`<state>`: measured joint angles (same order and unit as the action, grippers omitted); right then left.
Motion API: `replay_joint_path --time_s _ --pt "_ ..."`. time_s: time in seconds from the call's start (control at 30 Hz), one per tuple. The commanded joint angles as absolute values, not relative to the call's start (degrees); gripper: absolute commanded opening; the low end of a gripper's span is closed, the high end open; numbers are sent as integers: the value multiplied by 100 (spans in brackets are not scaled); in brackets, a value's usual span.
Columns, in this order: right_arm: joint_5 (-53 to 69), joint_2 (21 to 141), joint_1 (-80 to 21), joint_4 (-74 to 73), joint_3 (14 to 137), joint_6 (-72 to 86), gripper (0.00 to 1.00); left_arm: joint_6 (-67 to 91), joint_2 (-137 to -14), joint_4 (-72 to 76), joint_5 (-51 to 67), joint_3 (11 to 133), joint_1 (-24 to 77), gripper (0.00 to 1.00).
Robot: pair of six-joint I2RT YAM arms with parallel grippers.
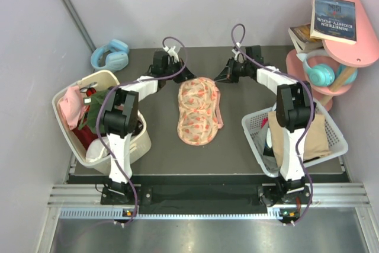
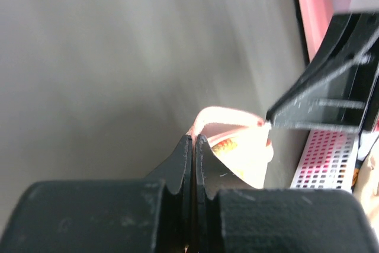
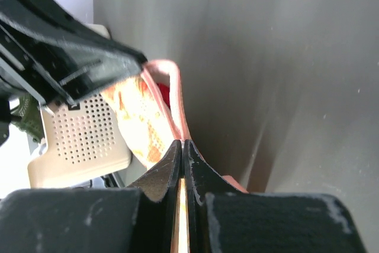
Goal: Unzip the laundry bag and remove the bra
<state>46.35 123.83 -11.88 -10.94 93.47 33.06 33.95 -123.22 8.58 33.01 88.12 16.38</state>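
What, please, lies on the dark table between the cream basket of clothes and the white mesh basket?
The cream-peach, orange-printed two-lobed laundry bag lies there, as the top view shows.

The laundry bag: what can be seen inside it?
From above, the laundry bag looks closed; its printed shell covers the contents. In the right wrist view, a small piece of deep red, probably the bra, shows through a gap at its edge. The rest is hidden.

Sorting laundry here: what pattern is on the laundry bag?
The laundry bag is cream-peach with orange-pink print; top view shows it best.
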Motion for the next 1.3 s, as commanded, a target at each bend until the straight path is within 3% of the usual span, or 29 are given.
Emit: replay_joint_path --time_s 0.0,0.2,0.27,0.3,0.4,0.53,0.9,1.27 --pt "4614 12559 -1116 -1309 10001 3191 0 3094 -11664 958 3006 8395 1424 0" --pt "4597 12806 -1177 -1538 10468 3068 0 2804 -11225 958 3811 7726 1450 3" --pt "4640 12814 -1239 -1521 10433 3041 0 2673 -11127 976 4077 7585 1476 14" --pt "4658 12814 -1309 -1521 10415 3015 0 2602 -11023 923 4130 7559 1494 38" --pt "4693 12736 -1423 -1424 10179 2944 0 2374 -10890 739 4263 7594 1503 63" --pt "4825 12551 -1468 -1178 9705 2962 0 2206 -10977 624 4464 7988 1477 75" --pt "5115 12217 -1485 -853 9211 2927 0 2444 -12286 774 5115 9464 1740 75" --pt "5247 12050 -1485 -492 8904 3182 0 2083 -12806 395 5370 9510 1960 75"
